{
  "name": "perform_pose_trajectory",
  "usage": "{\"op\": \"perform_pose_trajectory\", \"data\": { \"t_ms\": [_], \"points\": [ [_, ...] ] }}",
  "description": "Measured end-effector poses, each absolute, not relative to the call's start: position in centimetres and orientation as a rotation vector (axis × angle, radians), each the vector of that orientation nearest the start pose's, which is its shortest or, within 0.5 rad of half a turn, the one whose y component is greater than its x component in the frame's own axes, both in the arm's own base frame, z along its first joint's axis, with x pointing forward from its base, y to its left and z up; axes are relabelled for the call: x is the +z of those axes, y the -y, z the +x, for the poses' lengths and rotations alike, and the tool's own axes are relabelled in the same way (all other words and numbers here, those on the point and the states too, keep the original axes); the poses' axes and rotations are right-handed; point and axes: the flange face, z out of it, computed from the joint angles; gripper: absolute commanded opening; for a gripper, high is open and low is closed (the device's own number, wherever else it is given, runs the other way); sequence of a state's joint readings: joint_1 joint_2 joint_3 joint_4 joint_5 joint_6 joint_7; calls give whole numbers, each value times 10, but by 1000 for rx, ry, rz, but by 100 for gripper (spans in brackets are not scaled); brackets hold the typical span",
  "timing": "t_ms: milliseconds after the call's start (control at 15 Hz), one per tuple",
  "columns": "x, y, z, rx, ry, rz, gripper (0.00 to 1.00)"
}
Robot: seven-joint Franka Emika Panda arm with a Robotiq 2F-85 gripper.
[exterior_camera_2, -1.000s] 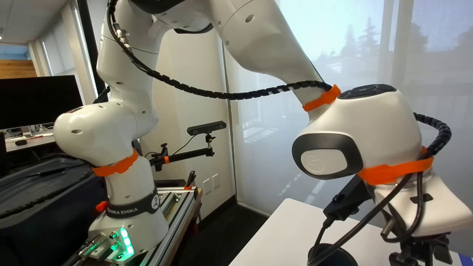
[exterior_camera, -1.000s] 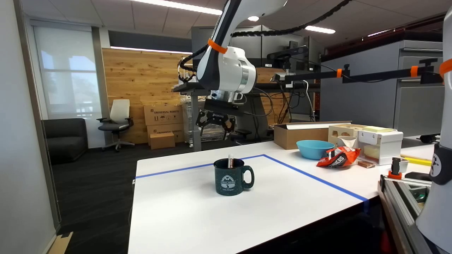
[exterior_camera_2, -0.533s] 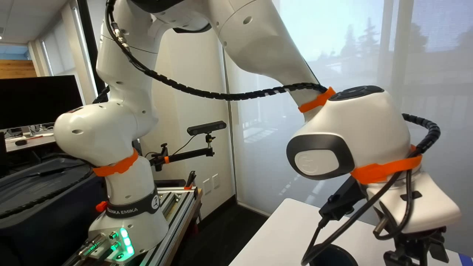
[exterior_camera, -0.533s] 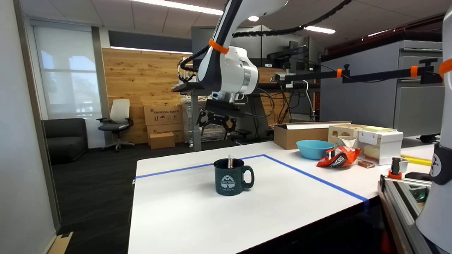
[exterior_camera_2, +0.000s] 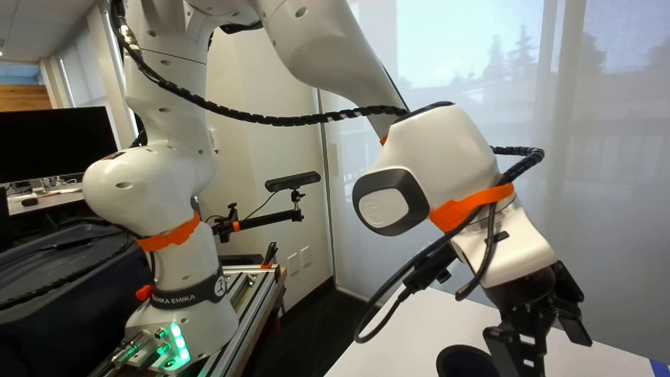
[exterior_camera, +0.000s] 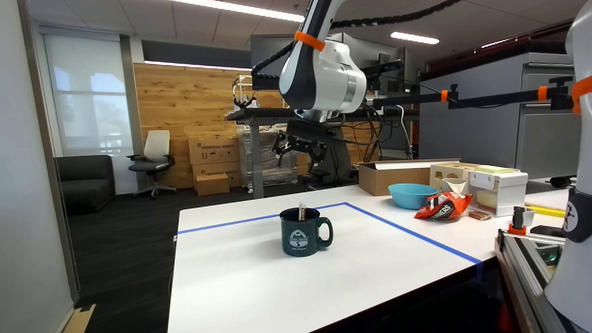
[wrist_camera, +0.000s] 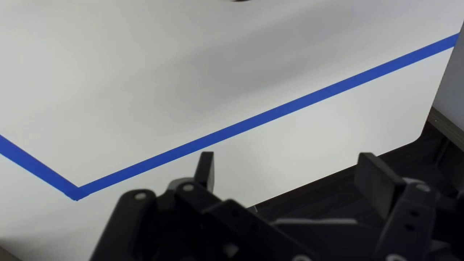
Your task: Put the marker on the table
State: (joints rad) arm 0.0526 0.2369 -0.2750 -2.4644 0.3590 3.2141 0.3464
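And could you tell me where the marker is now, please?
In an exterior view, the marker sticks up from the dark green mug, left of the blue bowl.

White table (exterior_camera: 231,286): mug (exterior_camera: 294,238), blue tape (wrist_camera: 253,122)

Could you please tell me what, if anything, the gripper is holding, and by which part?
Nothing is held: the gripper is open and empty; the marker is in the mug.

Table (exterior_camera: 319,277) is wht w/ blu tape (wrist_camera: 232,130), mug (exterior_camera: 305,235) dk grn.
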Motion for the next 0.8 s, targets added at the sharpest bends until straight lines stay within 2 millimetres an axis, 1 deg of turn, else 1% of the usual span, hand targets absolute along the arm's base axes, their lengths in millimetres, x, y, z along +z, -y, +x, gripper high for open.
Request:
{"op": "perform_pose_trajectory", "data": {
  "t_ms": [67,200,333,600,667,800],
  "points": [
    [264,148,493,-800,-1320,-2689,100],
    [263,149,493,-795,-1326,-2690,100],
    [251,152,493,-722,-1372,-2692,100],
    [223,152,492,-480,-1493,-2688,100],
    [218,151,494,-443,-1518,-2682,100],
    [214,148,497,-430,-1557,-2668,100]
  ]
}}
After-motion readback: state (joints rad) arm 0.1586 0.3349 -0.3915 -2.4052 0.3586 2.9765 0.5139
